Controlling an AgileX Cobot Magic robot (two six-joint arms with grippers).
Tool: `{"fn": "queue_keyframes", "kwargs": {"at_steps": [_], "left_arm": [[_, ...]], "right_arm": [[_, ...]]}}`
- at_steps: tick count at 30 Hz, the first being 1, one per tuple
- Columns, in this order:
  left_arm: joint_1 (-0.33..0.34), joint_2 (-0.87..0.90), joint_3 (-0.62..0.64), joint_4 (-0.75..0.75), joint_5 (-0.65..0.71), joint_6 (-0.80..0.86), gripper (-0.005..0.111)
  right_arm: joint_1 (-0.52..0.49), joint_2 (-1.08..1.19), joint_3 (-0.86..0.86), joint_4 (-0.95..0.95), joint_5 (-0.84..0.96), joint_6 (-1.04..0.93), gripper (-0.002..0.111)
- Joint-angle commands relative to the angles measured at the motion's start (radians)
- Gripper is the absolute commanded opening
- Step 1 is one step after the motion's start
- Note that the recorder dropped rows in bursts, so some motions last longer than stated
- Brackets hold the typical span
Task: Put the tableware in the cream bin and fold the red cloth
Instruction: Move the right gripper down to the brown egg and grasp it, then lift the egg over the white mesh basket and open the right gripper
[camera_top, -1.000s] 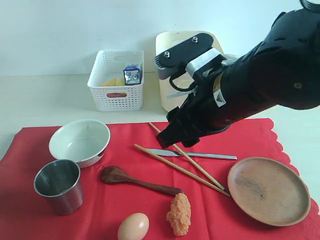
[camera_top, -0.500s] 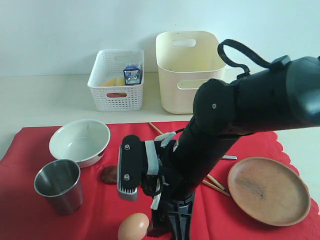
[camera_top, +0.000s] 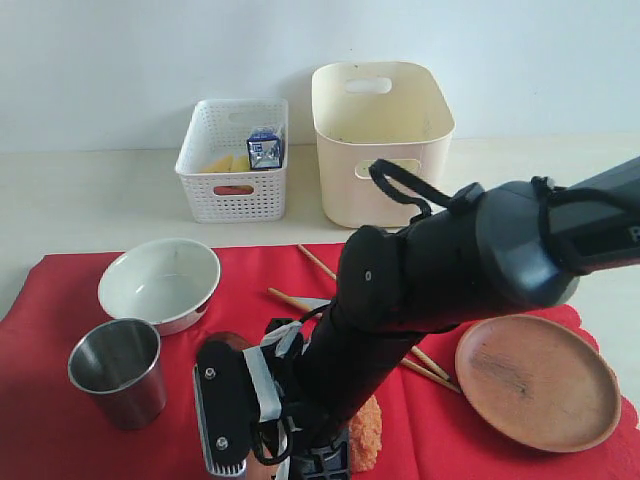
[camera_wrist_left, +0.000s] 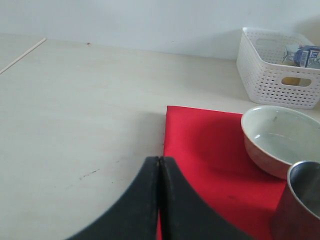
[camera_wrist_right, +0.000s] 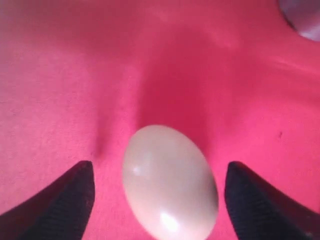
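Observation:
The red cloth (camera_top: 60, 330) covers the near table. On it stand a white bowl (camera_top: 160, 282), a steel cup (camera_top: 117, 370) and a brown plate (camera_top: 537, 380). Chopsticks (camera_top: 312, 259) poke out from behind my right arm (camera_top: 430, 290), which hides the knife and most of the spoon. My right gripper (camera_wrist_right: 159, 167) is open and low over the cloth, with an egg (camera_wrist_right: 170, 182) lying between its fingertips, not touched. My left gripper (camera_wrist_left: 160, 159) is shut and empty, held up off the table. The cream bin (camera_top: 380, 140) stands at the back.
A white perforated basket (camera_top: 235, 160) with a milk carton (camera_top: 265, 148) and other food stands left of the bin. An orange crumbed piece of food (camera_top: 366, 432) lies beside my right wrist. Bare table (camera_wrist_left: 75, 110) stretches left of the cloth.
My right arm has swung down from above the chopsticks to the cloth's front, covering the egg in the exterior view. Its jaws have widened. The left gripper stayed shut.

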Motion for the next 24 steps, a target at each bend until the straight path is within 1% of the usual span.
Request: {"fn": "queue_keyframes", "kwargs": {"at_steps": [1, 3, 6, 8, 13, 17, 24], "left_arm": [[-0.002, -0.005, 0.004, -0.001, -0.010, 0.000, 0.001], [-0.002, -0.005, 0.004, -0.001, -0.010, 0.000, 0.001], [-0.002, -0.005, 0.004, -0.001, -0.010, 0.000, 0.001], [-0.002, -0.005, 0.004, -0.001, -0.010, 0.000, 0.001], [-0.002, -0.005, 0.004, -0.001, -0.010, 0.000, 0.001], [-0.002, -0.005, 0.004, -0.001, -0.010, 0.000, 0.001], [-0.002, -0.005, 0.004, -0.001, -0.010, 0.000, 0.001]], "right_arm": [[0.006, 0.025, 0.002, 0.005, -0.056, -0.004, 0.054], [0.006, 0.025, 0.002, 0.005, -0.062, -0.004, 0.038], [0.006, 0.023, 0.002, 0.017, -0.059, 0.022, 0.011], [0.006, 0.019, 0.002, 0.017, -0.053, 0.070, 0.000], [0.006, -0.022, 0.002, 0.016, -0.006, 0.149, 0.000], [0.006, -0.088, 0.002, 0.053, 0.030, 0.265, 0.000], [0.006, -0.196, 0.002, 0.253, -0.007, 0.426, 0.000]]}}
